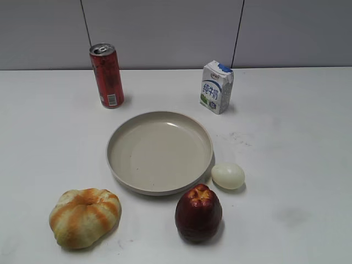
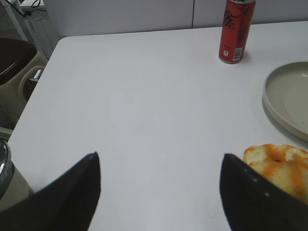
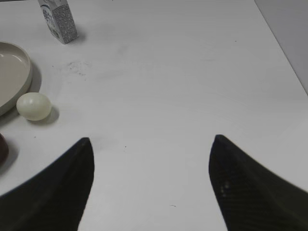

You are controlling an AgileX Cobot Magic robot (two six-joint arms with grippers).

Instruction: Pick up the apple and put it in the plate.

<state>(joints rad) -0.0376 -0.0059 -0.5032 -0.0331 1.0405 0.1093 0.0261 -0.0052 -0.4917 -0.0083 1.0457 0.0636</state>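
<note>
The dark maroon apple (image 1: pixel 198 213) stands upright on the white table just in front of the beige plate (image 1: pixel 159 152), near the front edge. A sliver of the apple (image 3: pixel 2 149) shows at the left edge of the right wrist view. The plate is empty; its rim also shows in the left wrist view (image 2: pixel 276 108) and the right wrist view (image 3: pixel 24 77). My left gripper (image 2: pixel 160 159) is open and empty over bare table, left of the bun. My right gripper (image 3: pixel 151 142) is open and empty over bare table, right of the egg. Neither gripper shows in the exterior view.
An orange-and-cream pumpkin-shaped bun (image 1: pixel 84 216) lies front left. A pale egg (image 1: pixel 228 176) sits beside the plate's right rim, close to the apple. A red can (image 1: pixel 106 75) and a milk carton (image 1: pixel 216 87) stand behind the plate. A dark bin (image 2: pixel 14 62) is off the table's left edge.
</note>
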